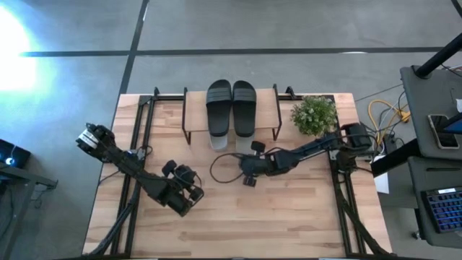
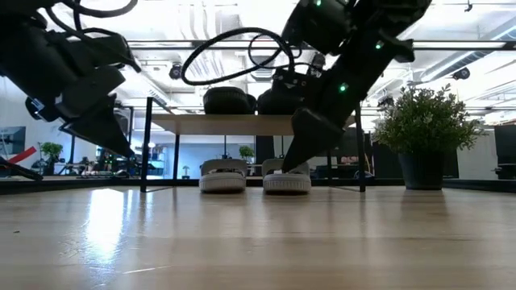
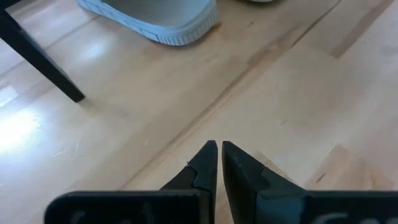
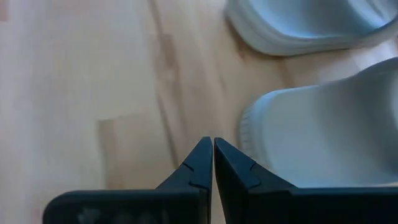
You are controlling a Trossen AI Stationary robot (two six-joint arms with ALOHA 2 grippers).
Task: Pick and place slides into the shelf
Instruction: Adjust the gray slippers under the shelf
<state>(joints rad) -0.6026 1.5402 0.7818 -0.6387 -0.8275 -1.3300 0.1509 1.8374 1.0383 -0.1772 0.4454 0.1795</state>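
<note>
Two black slides (image 1: 231,107) lie side by side, soles down, on the shelf's top board (image 1: 268,108); they also show in the low view (image 2: 228,100). Two light grey slides (image 2: 222,176) (image 2: 287,179) stand on the table under the shelf, heels toward the near edge. My right gripper (image 1: 250,178) is shut and empty just above the table in front of the right grey slide (image 4: 323,137), with its fingertips (image 4: 210,146) beside the slide's heel. My left gripper (image 1: 192,196) is shut and empty, farther to the near left (image 3: 219,149).
A potted plant (image 1: 314,115) stands at the shelf's right end. The shelf's thin black legs (image 3: 43,62) (image 2: 147,145) stand on either side of the grey slides. A black cable loops over the table by my right arm (image 1: 224,162). Bare wooden tabletop (image 1: 289,217) lies toward the near edge.
</note>
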